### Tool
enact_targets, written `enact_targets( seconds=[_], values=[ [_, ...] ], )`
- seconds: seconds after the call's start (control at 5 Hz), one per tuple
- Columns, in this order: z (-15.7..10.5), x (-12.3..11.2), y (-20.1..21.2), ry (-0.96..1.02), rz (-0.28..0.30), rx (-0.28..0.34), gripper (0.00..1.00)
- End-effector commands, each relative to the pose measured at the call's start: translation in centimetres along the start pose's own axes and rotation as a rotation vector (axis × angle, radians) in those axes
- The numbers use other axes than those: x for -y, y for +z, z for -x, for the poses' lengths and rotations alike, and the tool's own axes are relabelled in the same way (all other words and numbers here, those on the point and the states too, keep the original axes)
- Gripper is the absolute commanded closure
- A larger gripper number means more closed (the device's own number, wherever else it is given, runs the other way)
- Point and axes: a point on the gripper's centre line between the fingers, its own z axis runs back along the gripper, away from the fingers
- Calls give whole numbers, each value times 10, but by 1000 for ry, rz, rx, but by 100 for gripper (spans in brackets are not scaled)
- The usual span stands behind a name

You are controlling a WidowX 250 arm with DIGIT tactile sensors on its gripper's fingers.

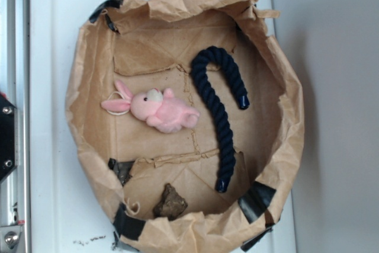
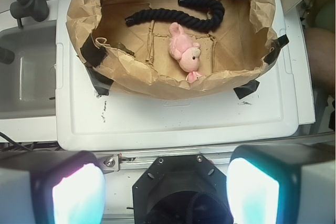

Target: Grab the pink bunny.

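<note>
Inside the paper bag (image 1: 89, 87), beside the navy rope (image 1: 216, 108), the pink bunny (image 1: 157, 109) lay ungrasped; the gripper (image 2: 165, 188) hung well back, fingers (image 2: 79, 192) apart. Approach and grasp remained.

A white plastic lid (image 1: 53, 87) serves as the work surface, carrying a shallow tray of crumpled brown paper (image 1: 89, 164) patched at its rim with black tape (image 1: 127, 223). The paper tray covers most of the lid, leaving bare white margins along the left edge and the corners. A scatter of small dark specks (image 1: 89, 241) marks the lid near its lower left corner. In the wrist view, the lid (image 2: 173, 119) sits beside a grey sink (image 2: 26, 77) at left
</note>
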Motion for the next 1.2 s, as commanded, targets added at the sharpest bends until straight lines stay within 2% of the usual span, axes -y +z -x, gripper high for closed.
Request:
enact_targets(
  seconds=[0.0, 0.2, 0.6, 0.8, 1.0],
  values=[
    [0, 0, 0, 0, 0, 0, 0],
    [-32, -5, -6, 15, 8, 18, 0],
    [-42, -21, -18, 32, 27, 15, 0],
    [-43, -17, -13, -74, 109, 18, 0],
    [-43, -17, -13, -74, 109, 18, 0]
  ],
)
